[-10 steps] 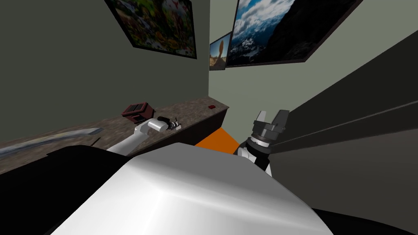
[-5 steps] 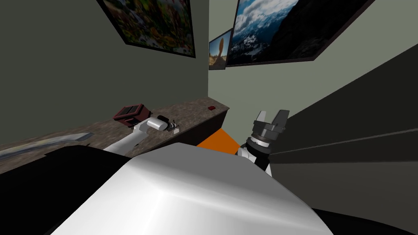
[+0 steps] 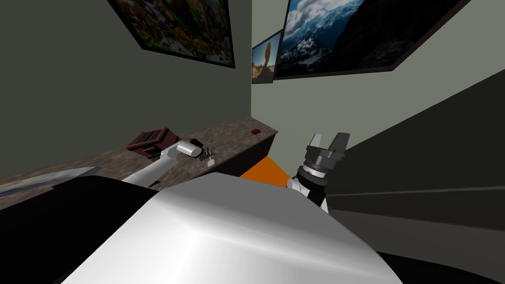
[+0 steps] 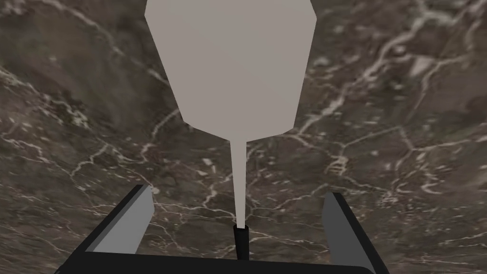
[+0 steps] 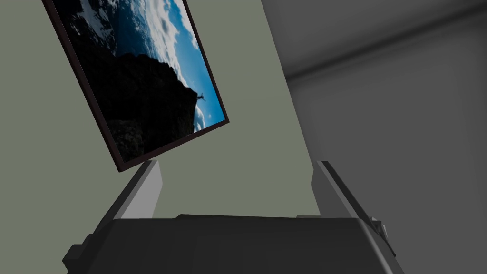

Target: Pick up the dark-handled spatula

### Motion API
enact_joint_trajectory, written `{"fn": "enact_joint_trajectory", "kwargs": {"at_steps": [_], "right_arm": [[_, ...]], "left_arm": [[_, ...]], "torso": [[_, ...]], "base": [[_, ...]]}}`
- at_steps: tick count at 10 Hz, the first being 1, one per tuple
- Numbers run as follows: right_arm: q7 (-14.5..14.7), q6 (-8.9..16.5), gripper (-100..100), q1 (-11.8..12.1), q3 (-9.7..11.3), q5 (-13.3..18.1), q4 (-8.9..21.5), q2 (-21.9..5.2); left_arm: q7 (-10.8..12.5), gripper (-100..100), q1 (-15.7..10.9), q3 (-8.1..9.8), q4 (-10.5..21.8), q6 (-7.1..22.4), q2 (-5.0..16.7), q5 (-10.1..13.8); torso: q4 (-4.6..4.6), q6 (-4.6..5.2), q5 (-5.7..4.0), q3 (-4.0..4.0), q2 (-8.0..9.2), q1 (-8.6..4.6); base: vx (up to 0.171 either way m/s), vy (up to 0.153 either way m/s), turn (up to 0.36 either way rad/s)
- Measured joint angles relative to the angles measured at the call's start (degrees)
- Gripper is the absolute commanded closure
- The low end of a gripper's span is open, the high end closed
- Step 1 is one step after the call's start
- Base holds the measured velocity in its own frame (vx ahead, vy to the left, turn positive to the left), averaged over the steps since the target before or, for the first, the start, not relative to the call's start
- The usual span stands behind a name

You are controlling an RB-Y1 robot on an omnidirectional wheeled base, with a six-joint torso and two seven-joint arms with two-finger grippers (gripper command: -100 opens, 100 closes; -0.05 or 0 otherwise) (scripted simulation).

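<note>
**Left gripper** (image 4: 239, 191): it points down at the countertop (image 4: 404, 142). Its two fingers (image 4: 135, 221) stand spread to about a third of the wrist view's width and grip nothing.

**Spatula** (image 4: 230, 71): it lies flat on the countertop, on the left gripper's centre line.
- The black handle end sits midway between the two fingers and is clear of both.
- A thin pale neck runs from the handle away from the gripper.
- The neck widens into a broad, flat, grey-beige blade with angled corners, one plain colour across its face.

**Countertop:** the surface is dark brown stone with pale branching veins.

**Right gripper** (image 3: 329, 137): it is raised to the right of the chest, well apart from the countertop. Its fingers are spread wide and hold nothing.

**Farther along the countertop, head view:**
- A dark red box (image 3: 148, 139) sits just beyond the left forearm.
- A small red item (image 3: 255, 131) lies near the far corner and is too small to identify.
- An orange floor patch (image 3: 264, 170) shows below the counter's end.

**Walls:** a framed mountain-and-cloud picture (image 3: 340, 34) hangs above.
</note>
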Motion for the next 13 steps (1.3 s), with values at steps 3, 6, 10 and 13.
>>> {"fn": "enact_joint_trajectory", "kwargs": {"at_steps": [3,6,10,13], "right_arm": [[0.00,0.00,0,0.00,0.00,0.00,0.00,0.00],[0.00,0.00,0,-0.01,0.00,0.00,0.00,0.00],[0.00,0.00,0,-0.01,0.00,0.00,0.00,0.00],[0.00,0.00,0,-0.01,0.00,0.00,0.00,0.00]], "left_arm": [[-0.56,0,-0.35,0.10,0.74,2.38,0.41,0.75],[-0.40,-100,-0.94,-0.50,2.62,1.51,-0.28,-0.01],[-0.27,100,-1.73,-1.32,5.96,-0.25,-1.35,-1.19],[-0.27,100,-1.72,-1.30,5.95,-0.23,-1.33,-1.19]], "torso": [[0.02,-0.01,0.00,0.07,0.13,-0.04],[0.09,0.00,0.00,0.23,0.40,-0.03],[0.10,-0.02,-0.01,0.24,0.40,-0.05],[0.06,0.00,0.00,0.16,0.28,-0.09]], "base": [[0.033,0.015,-0.008],[-0.037,0.018,-0.114],[-0.029,0.012,-0.061],[0.000,0.000,0.000]]}}
